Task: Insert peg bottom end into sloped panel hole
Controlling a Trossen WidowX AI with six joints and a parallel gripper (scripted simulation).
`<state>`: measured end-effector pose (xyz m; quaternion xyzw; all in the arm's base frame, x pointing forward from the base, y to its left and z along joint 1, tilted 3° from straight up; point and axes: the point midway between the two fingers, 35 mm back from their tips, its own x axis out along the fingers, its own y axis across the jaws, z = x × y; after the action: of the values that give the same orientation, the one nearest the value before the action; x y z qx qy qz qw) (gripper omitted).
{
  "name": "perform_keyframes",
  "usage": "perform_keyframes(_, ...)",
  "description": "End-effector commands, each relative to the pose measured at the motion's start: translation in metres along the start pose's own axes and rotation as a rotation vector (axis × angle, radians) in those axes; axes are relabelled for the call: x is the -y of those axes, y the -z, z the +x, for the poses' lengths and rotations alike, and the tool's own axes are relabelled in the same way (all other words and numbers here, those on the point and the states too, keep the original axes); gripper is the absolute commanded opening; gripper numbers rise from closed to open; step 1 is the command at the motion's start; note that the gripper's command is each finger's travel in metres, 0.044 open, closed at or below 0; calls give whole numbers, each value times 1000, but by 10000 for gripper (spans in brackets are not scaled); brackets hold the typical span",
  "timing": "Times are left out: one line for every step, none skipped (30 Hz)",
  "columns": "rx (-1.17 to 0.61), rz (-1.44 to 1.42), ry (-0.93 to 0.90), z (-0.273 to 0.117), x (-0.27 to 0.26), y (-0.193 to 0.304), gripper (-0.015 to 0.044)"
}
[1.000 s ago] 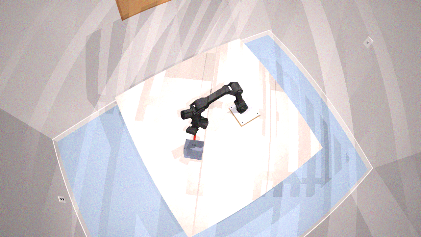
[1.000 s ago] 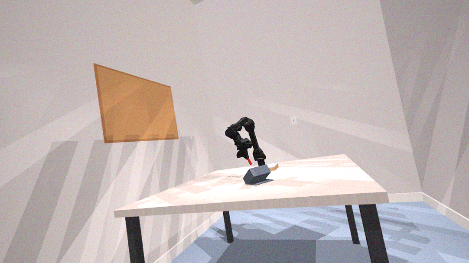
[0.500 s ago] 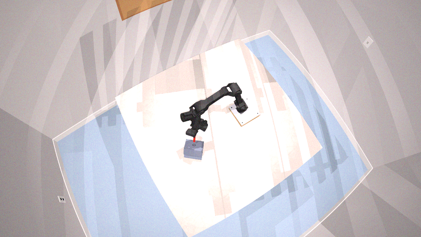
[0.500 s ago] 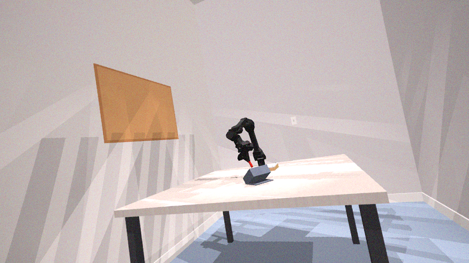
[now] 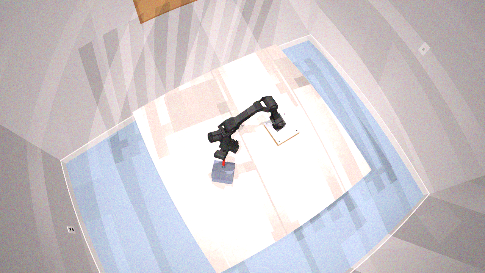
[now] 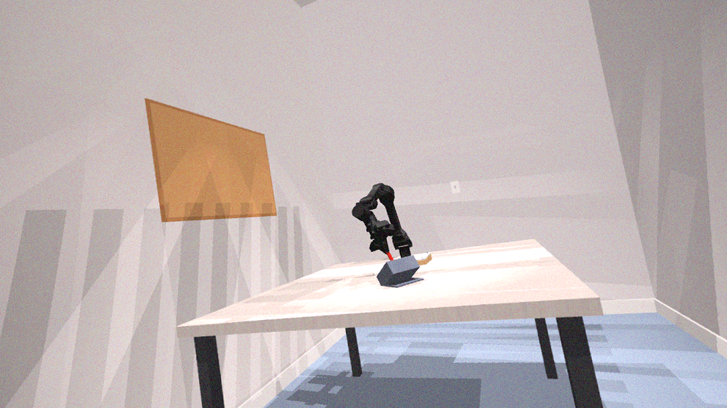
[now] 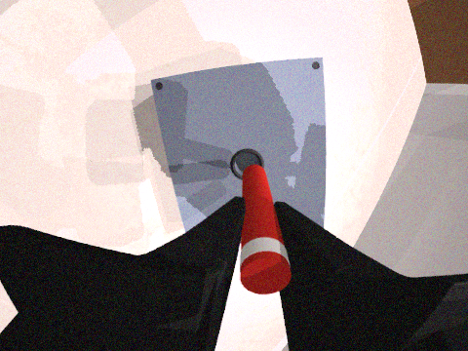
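Note:
A round red peg (image 5: 223, 162) (image 6: 390, 256) (image 7: 260, 210) with a white band near its top end is held tilted. My gripper (image 5: 222, 159) (image 6: 387, 252) (image 7: 257, 209) is shut on the peg. The blue-grey sloped panel (image 5: 227, 175) (image 6: 402, 266) (image 7: 219, 107) lies just beyond the peg's bottom end. Its round, dark-rimmed hole (image 5: 223, 167) (image 7: 247, 157) shows in the wrist view right at the peg's bottom end, which overlaps the hole's lower edge. The hole's upper part is uncovered. Whether the tip touches the panel cannot be told.
The pale wooden table (image 5: 288, 190) (image 6: 304, 305) carries the panel and the arm. The arm's base stands on a white plate with a wooden edge (image 5: 288, 135) (image 6: 425, 259), behind the panel as seen in the exterior view. Dark screw heads mark the panel's corners.

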<state>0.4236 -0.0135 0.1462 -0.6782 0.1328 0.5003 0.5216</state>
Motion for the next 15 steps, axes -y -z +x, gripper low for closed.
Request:
perform_keyframes(4, 8, -8, 8, -2, 0, 0)
perform_keyframes(4, 8, -8, 9, -3, 0, 0)
perform_keyframes(4, 8, -8, 10, -3, 0, 0)
perform_keyframes(4, 8, -8, 11, -3, 0, 0)
perform_keyframes(4, 8, -8, 11, -3, 0, 0)
perform_keyframes(4, 8, -8, 12, -3, 0, 0)
perform_keyframes(4, 8, -8, 13, -4, 0, 0)
perform_keyframes(4, 8, -8, 13, -4, 0, 0)
perform_keyframes(4, 8, -8, 13, -4, 0, 0)
perform_keyframes(4, 6, -5, 12, -3, 0, 0)
perform_keyframes(4, 4, -3, 10, -2, 0, 0)
perform_keyframes(3, 2, -1, 9, -1, 0, 0)
perform_keyframes(3, 0, 2, 8, -1, -1, 0)
perform_keyframes(3, 0, 2, 8, -1, -1, 0)
perform_keyframes(3, 0, 2, 8, -1, -1, 0)
